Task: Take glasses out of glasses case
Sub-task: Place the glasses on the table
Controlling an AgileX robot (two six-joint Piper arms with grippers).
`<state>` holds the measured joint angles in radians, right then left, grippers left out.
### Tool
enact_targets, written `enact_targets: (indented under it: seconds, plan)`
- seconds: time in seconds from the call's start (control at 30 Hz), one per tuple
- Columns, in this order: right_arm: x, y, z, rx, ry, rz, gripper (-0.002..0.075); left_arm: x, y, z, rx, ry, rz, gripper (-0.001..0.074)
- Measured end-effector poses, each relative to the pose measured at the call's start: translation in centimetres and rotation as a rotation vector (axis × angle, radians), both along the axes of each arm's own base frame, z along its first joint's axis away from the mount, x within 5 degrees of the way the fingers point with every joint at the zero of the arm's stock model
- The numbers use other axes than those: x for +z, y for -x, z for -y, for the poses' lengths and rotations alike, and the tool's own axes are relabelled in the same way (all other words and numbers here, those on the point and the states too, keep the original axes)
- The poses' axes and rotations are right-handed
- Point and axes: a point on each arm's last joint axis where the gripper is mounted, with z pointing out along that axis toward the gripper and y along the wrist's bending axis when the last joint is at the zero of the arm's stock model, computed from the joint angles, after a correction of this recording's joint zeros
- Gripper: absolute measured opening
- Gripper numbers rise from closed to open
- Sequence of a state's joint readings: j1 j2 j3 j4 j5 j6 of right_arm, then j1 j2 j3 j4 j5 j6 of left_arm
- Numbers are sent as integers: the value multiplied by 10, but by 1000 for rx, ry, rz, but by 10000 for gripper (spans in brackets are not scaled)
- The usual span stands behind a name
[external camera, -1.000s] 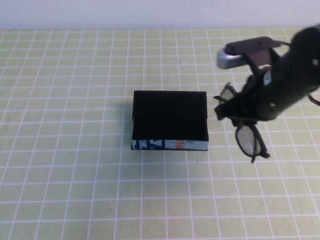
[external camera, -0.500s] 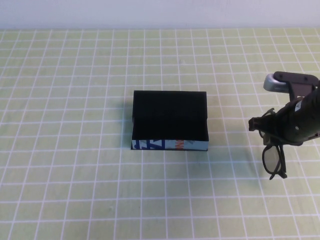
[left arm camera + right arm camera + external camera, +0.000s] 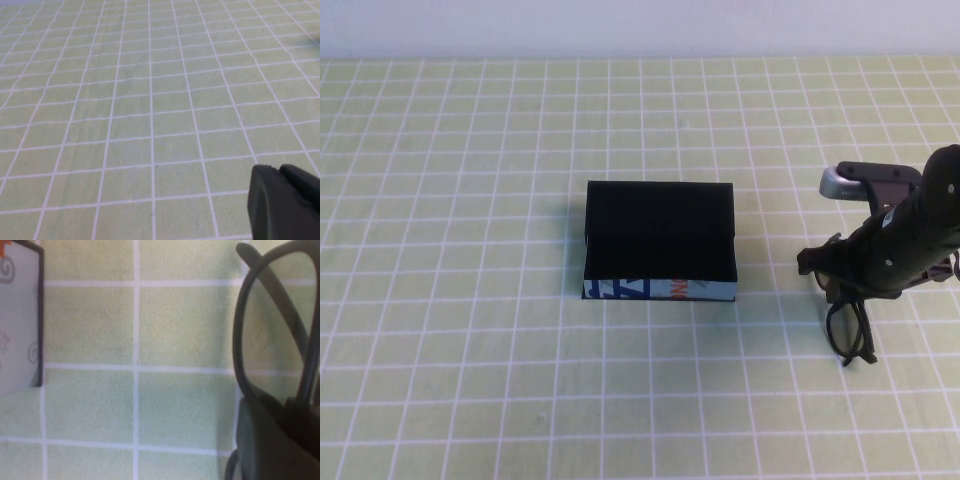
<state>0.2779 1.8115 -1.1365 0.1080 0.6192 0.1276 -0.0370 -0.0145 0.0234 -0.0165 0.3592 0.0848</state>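
The glasses case (image 3: 660, 240), a black open box with a white, blue and orange printed front side, sits mid-table; its printed side shows in the right wrist view (image 3: 17, 315). My right gripper (image 3: 840, 278) is to the right of the case, shut on the black glasses (image 3: 848, 330), which hang low over the mat; their frame and lens show in the right wrist view (image 3: 270, 335). My left gripper (image 3: 285, 200) is out of the high view, shut and empty over bare mat.
A green mat with a white grid (image 3: 470, 350) covers the table. A white wall runs along the far edge.
My right gripper carried the glasses away from the case to the right, then came down and a little back left, bringing them close to the mat.
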Motion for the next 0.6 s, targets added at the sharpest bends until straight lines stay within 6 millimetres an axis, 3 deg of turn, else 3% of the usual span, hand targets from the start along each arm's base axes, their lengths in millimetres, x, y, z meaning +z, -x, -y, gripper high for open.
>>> enact_targets:
  seconds: [0.1,0.33,0.43,0.6]
  plan:
    - [-3,-1,0,8,5,-7,98,0,0,0,0,0,0,-4]
    - [-3,-2,0,16,15,-7,293,0,0,0,0,0,0,-4]
    - [2,-4,0,27,27,0,320,0,0,0,0,0,0,-4]
    - [29,5,4,50,44,32,322,0,0,0,0,0,0,-4]
